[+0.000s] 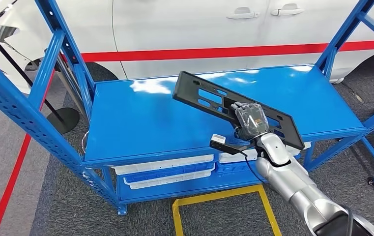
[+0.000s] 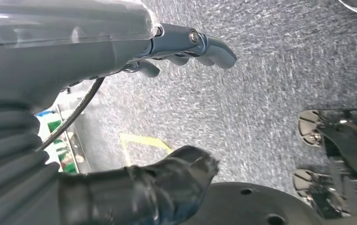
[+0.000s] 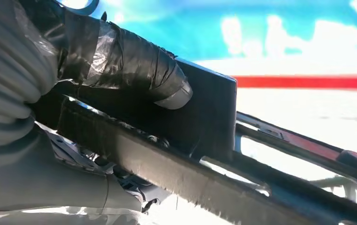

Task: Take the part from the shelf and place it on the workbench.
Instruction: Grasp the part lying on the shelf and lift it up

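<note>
While the head view is looking down on the blue shelf (image 1: 140, 123), the right hand (image 1: 248, 120) is grasping the long black part (image 1: 209, 98) just right of its middle and holding it tilted above the shelf top. The part's long axis is running from upper left to lower right, with somewhat more of its length sticking out to the left of the hand, so the far end will probably be swinging widest in any turn toward the workbench. From the left wrist view, the left hand (image 2: 167, 51) is hanging over grey carpet (image 2: 261, 93), its fingers apart and holding nothing. Seen from the right wrist view, the taped thumb (image 3: 134, 70) is pressing on the part's flat face (image 3: 209, 117), gripping it firmly.
</note>
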You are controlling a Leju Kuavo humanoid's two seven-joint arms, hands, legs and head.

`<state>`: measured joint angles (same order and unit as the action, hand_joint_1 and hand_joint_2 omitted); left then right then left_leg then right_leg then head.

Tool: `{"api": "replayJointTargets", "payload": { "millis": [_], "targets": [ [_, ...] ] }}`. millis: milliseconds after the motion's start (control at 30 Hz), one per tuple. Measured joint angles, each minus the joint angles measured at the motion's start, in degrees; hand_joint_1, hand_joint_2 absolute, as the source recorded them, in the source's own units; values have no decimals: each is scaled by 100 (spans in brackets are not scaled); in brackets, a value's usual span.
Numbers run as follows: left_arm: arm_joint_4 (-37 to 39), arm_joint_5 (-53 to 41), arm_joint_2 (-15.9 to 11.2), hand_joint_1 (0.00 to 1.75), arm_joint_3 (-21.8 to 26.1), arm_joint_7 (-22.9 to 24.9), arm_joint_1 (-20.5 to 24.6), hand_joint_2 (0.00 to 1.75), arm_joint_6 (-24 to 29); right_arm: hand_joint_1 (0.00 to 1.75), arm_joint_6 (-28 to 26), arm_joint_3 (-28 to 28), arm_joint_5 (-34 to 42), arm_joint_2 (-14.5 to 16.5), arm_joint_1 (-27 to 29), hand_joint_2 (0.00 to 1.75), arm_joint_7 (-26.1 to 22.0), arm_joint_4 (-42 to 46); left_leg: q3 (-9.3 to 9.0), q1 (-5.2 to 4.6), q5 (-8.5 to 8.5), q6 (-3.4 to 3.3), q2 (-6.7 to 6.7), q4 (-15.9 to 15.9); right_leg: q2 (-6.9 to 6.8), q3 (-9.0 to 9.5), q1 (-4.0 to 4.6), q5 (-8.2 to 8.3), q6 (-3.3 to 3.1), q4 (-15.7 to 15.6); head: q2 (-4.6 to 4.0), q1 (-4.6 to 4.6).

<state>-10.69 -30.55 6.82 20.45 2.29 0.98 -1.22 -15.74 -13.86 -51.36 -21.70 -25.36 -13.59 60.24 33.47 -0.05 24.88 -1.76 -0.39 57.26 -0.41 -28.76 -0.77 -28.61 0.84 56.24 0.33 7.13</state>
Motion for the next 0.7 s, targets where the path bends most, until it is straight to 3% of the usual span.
{"api": "replayJointTargets", "payload": {
  "millis": [200, 300, 367, 433, 467, 500, 533, 600, 633, 700],
  "targets": [
    [0, -81, -2, 0, 23, 25, -9, 175, 13, 175, 322, 187, 313, -402, 280, 175, 31, 1653, 25, -32, 40, -40, -6, 44, -7, 2, -18, -17, 42, -4, 0, 0],
    [0, -86, 5, 0, 23, 26, -3, 175, 13, 175, 335, 296, 317, -553, 335, 175, 47, 2059, -33, 19, 20, -94, 1, -45, 2, -25, -28, -107, 86, 105, 0, 2],
    [0, -95, 10, 0, 23, 26, 1, 175, 13, 175, 335, 340, 317, -619, 366, 175, 52, 2206, -71, 44, -2, -126, 19, -83, 16, -280, -45, -405, 112, 645, 0, 3],
    [0, -115, 13, 0, 23, 25, 6, 175, 14, 175, 335, 358, 307, -657, 415, 175, 51, 2280, -69, 46, -5, -139, 28, -62, 21, -695, -60, -718, 142, 1406, 0, 2],
    [0, -127, 13, 0, 23, 23, 9, 175, 14, 175, 335, 361, 295, -680, 451, 175, 52, 2304, -65, 48, 3, -136, 24, -48, 21, -832, -72, -736, 157, 1625, 0, 2],
    [0, -141, 14, 0, 23, 21, 13, 175, 15, 175, 338, 363, 281, -704, 481, 175, 56, 2325, -61, 51, 13, -128, 16, -30, 21, -878, -87, -637, 171, 1653, 0, 2],
    [0, -156, 18, 0, 23, 19, 15, 175, 16, 175, 341, 369, 266, -734, 503, 175, 61, 2348, -57, 57, 29, -111, 7, -3, 19, -811, -105, -430, 183, 1451, 0, 2],
    [0, -178, 25, 0, 23, 14, 18, 175, 17, 175, 361, 396, 252, -792, 515, 175, 69, 2396, -34, 66, 74, -57, -8, 73, 26, -504, -127, -35, 199, 734, -1, 3],
    [0, -184, 28, 0, 23, 13, 19, 175, 17, 175, 376, 411, 247, -820, 522, 175, 71, 2419, -15, 64, 87, -22, -15, 108, 40, -389, -117, 81, 187, 468, -1, 2],
    [0, -186, 29, 0, 23, 12, 20, 175, 17, 175, 406, 427, 243, -857, 544, 175, 72, 2448, 24, 54, 76, 47, -28, 142, 67, -349, -79, 103, 147, 326, -1, 1]
  ]
}}
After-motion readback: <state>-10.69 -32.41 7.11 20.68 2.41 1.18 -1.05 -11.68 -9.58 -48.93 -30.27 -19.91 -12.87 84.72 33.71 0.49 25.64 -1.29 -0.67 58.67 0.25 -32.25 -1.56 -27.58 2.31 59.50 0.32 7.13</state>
